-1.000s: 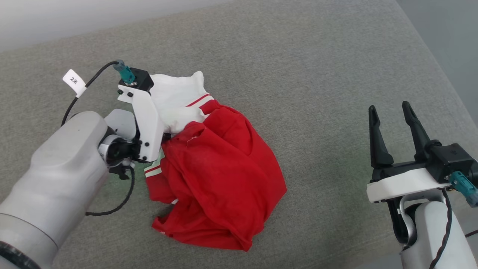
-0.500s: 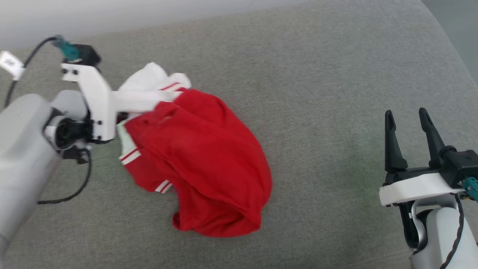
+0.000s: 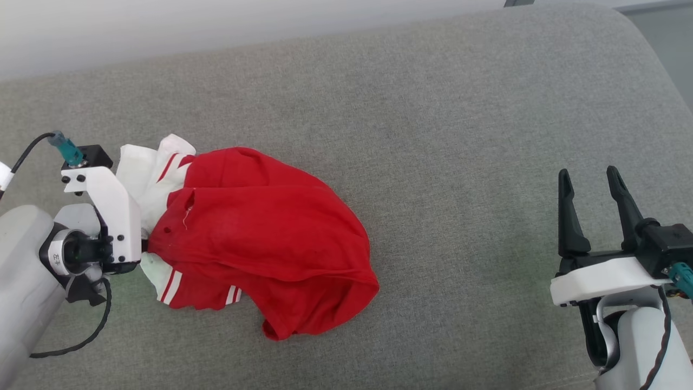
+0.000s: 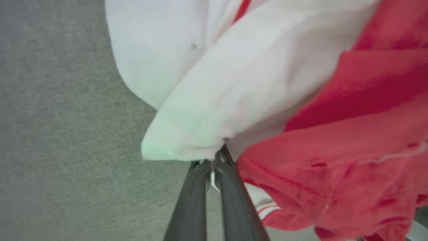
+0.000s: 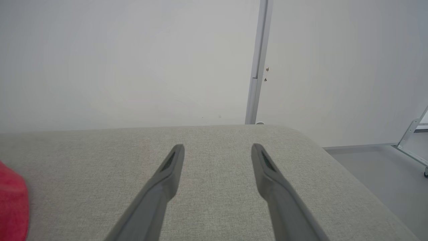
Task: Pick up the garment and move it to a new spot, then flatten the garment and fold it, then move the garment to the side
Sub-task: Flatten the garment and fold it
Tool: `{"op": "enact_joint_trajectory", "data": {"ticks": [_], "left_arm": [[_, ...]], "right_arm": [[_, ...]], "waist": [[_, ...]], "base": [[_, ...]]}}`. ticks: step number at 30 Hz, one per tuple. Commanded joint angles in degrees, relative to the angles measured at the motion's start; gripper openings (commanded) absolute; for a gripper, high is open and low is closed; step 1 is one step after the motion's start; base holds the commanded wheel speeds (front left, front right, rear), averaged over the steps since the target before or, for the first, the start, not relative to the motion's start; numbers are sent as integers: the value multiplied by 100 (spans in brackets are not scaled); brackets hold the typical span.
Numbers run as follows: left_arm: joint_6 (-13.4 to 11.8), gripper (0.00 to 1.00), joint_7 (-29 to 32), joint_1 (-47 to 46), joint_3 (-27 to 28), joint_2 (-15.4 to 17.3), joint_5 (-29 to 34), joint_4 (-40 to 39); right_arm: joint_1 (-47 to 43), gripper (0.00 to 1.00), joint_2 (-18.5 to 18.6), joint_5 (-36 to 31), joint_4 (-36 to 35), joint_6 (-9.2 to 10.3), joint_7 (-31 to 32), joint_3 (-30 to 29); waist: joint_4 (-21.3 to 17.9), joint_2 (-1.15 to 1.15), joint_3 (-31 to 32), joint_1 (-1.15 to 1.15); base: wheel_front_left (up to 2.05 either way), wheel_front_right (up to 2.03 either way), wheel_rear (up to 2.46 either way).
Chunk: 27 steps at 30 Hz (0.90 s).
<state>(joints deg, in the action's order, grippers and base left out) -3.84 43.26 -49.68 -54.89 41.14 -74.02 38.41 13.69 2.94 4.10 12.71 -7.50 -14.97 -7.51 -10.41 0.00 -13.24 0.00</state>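
Observation:
The garment (image 3: 260, 238) lies bunched on the grey padded surface at the left. It is a red T-shirt, and its white sleeves and striped trim face my left arm. My left gripper (image 4: 211, 165) is shut on a fold of white sleeve fabric of the garment (image 4: 254, 77). In the head view its fingers are hidden under the cloth, beside the white wrist mount (image 3: 111, 216). My right gripper (image 3: 593, 179) stands open and holds nothing, far to the right of the garment. In the right wrist view, my right gripper (image 5: 217, 150) points across bare grey cloth, and a red edge of the garment (image 5: 11, 204) shows at far left.
The grey fabric surface (image 3: 444, 135) stretches wide between the garment and my right arm. Its rounded far-right corner (image 5: 301, 134) drops to a grey floor (image 5: 378, 174). A pale wall (image 5: 133, 60) runs behind the far edge.
My left gripper closed on the white sleeve and drew the garment leftward, away from the right gripper. The head camera shifted too. My right gripper stayed open.

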Motion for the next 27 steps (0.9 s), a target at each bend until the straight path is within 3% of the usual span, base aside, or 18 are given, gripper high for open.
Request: {"op": "enact_joint_trajectory", "data": {"ticks": [1,11,21,27], "left_arm": [[-50,100,-31,39,16,21,55,-78],[-342,100,323,-425,-31,246,240,-915],[-616,100,681,-497,-166,221,301,-1722],[-567,100,608,-246,-479,153,559,-1708]], "right_arm": [[-59,100,-1,-22,11,2,-26,-8],[-175,100,-1,-89,63,2,-27,35],[-171,100,-1,-2,0,2,-26,97],[-89,100,-2,85,-14,3,-26,119]], "waist": [[17,0,48,0],[-9,0,319,0],[-186,0,317,0],[-304,0,192,0]], "base": [[0,0,0],[0,0,0],[0,0,0],[0,0,0]]}}
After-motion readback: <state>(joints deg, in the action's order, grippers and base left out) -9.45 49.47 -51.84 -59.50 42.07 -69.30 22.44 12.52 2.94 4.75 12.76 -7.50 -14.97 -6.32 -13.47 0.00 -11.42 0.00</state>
